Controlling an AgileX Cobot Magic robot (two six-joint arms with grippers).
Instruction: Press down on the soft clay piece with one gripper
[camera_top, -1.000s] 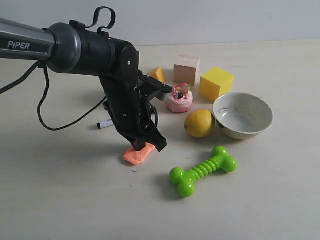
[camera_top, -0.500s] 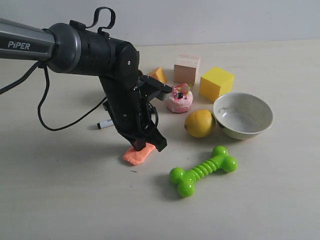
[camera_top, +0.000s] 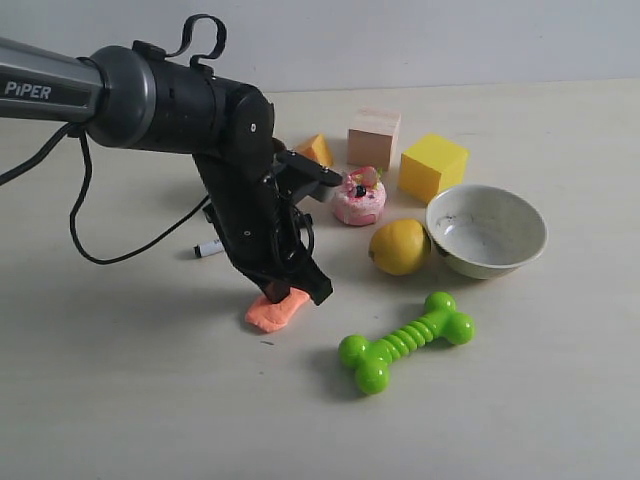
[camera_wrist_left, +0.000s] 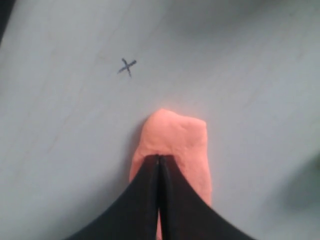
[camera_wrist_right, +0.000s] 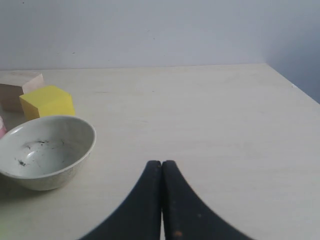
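The soft clay piece (camera_top: 272, 311) lies flat on the table left of centre, a salmon-orange elongated blob. My left gripper (camera_top: 281, 295) points down onto its far end, jaws shut, tips touching the clay. In the left wrist view the clay (camera_wrist_left: 176, 140) spreads out from under the shut tips of the left gripper (camera_wrist_left: 159, 158). My right gripper (camera_wrist_right: 161, 164) is shut and empty, held over bare table, and does not show in the exterior view.
A green bone toy (camera_top: 404, 341) lies right of the clay. Behind are a lemon (camera_top: 399, 247), a white bowl (camera_top: 486, 230), a pink toy cake (camera_top: 359, 197), a yellow cube (camera_top: 433, 166), a pale block (camera_top: 374, 136), an orange wedge (camera_top: 317, 149) and a marker pen (camera_top: 209, 247).
The left arm has shifted very slightly leftward; its shut tips stay on the clay. Nothing else moved.
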